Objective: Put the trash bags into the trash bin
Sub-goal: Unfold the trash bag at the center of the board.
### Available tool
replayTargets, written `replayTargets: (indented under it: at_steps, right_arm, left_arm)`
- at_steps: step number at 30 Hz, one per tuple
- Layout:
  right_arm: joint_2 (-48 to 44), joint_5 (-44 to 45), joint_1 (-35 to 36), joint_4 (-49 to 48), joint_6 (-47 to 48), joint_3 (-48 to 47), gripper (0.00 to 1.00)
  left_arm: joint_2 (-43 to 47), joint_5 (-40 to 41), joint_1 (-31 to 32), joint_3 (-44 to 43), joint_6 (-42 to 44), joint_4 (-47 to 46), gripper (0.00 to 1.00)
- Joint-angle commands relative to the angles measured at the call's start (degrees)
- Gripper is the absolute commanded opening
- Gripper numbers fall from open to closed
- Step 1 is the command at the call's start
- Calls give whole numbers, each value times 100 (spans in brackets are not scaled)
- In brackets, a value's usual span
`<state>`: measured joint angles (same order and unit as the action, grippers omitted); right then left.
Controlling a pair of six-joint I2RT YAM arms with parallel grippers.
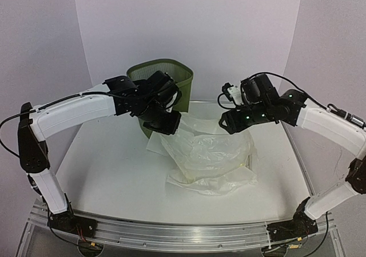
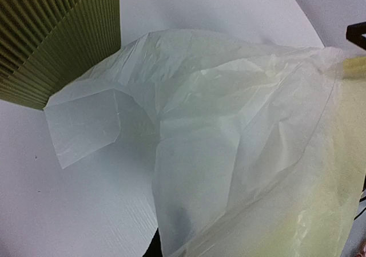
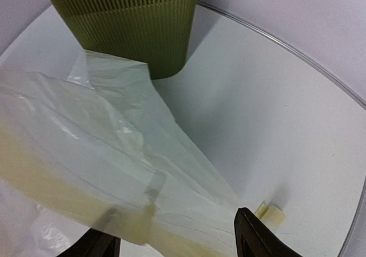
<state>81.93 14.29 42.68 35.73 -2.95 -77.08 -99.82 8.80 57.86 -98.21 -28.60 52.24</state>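
Observation:
The olive-green slatted trash bin point(image 1: 178, 75) stands upright at the back of the table, also visible in the left wrist view point(image 2: 51, 34) and the right wrist view point(image 3: 131, 22). A translucent pale yellowish trash bag point(image 1: 209, 154) lies crumpled in front of it, its top edge lifted and stretched between both arms. My left gripper point(image 1: 167, 125) is shut on the bag's left edge, beside the bin's base. In its wrist view the film point(image 2: 229, 125) drapes over the fingers and hides them. My right gripper point(image 3: 177, 242) stands open, with the bag film point(image 3: 86, 137) lying loosely between its dark fingers point(image 3: 257, 240).
A small yellowish tape piece point(image 3: 270, 213) sits on the white table point(image 1: 103, 171) by the right finger. The table's curved right edge point(image 3: 320, 68) runs close behind. A metal rail point(image 1: 183, 234) crosses the near edge, and pale walls enclose the back.

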Motion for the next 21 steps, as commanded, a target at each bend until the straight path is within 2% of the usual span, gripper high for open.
replayTargets:
  at_steps: [1,4,6,8,10,13,14,17,21]
  right_arm:
    - [-881,-1147,4,-40,-325,-254,66]
    - [-1264,-1561,5,-71,-561,-205,58]
    - [-1268,-2278,4,-84,-831,-91,57]
    - [-1170,-2430,6,-67,-1252,37,58]
    - [-1285,-1838,4,-51,-1509,290,64]
    - [-1847,-198,5,-43,-1684,828,85]
    - [-1965,-61,4,-31,-1681,997,89]
    - [-2245,214,5,159,-1807,1329,94]
    - [-2377,1183,4,283,-1761,1785,96]
  left_arm:
    - [-363,-235,-3,-659,-153,-13,0]
    - [-471,-231,-3,-837,-184,-21,0]
    - [-487,-357,1,-884,-143,-153,0]
    - [-507,-414,-3,-939,-129,-238,0]
    - [-491,-415,0,-964,-134,-351,0]
    - [-481,-428,-1,-1027,-90,-467,0]
    - [-509,-426,-2,-1107,-85,-472,0]
    - [-642,-485,-3,-1397,-22,-402,0]
    - [-675,-546,-5,-1593,110,-402,0]
